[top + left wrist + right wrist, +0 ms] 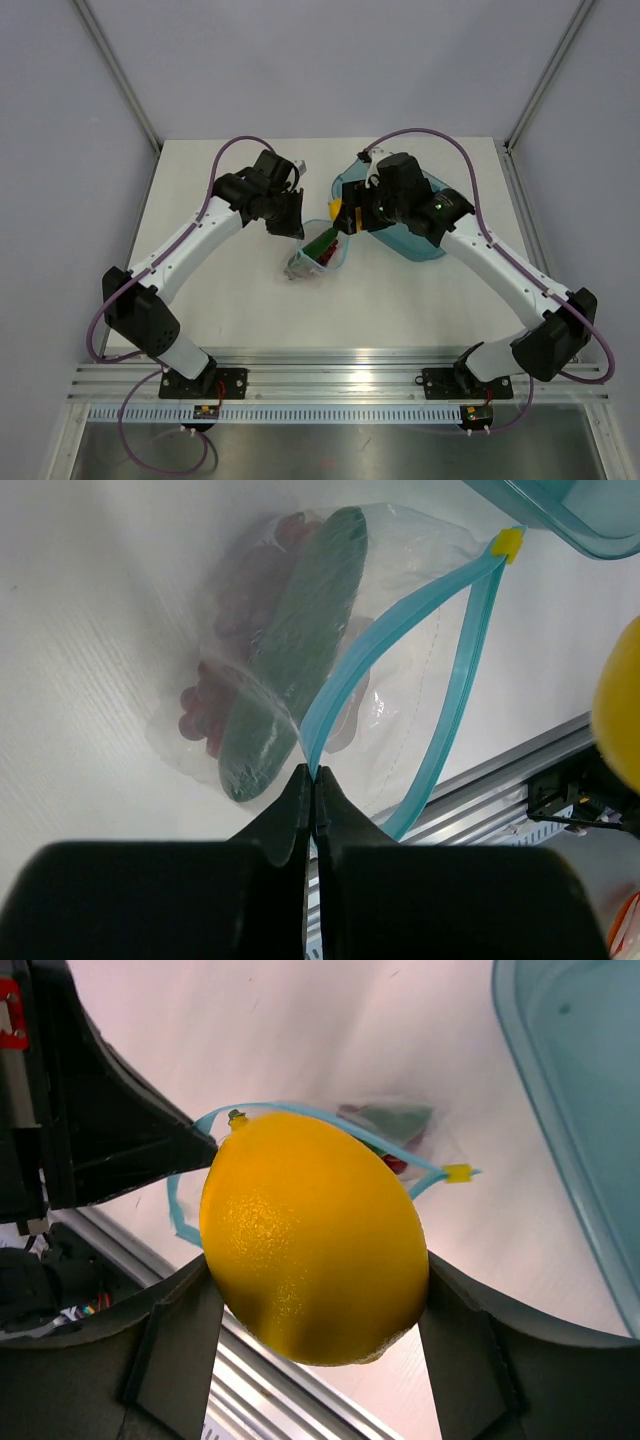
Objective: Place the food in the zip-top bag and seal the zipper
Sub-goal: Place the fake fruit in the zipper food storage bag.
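The clear zip-top bag (400,670) lies mid-table with its mouth open; it also shows from above (305,262). Inside it are the dark green cucumber (300,640) and the dark red grapes (225,630). My left gripper (313,776) is shut on one side of the light blue zipper (385,635) and holds that edge up. A yellow slider (508,543) sits at the strip's end. My right gripper (315,1300) is shut on the yellow lemon (312,1235), held above the bag's mouth; the lemon also shows in the top view (335,208).
The teal translucent tray (425,240) lies at the back right, partly under my right arm; its corner shows in the right wrist view (570,1080). The aluminium rail (330,375) runs along the table's near edge.
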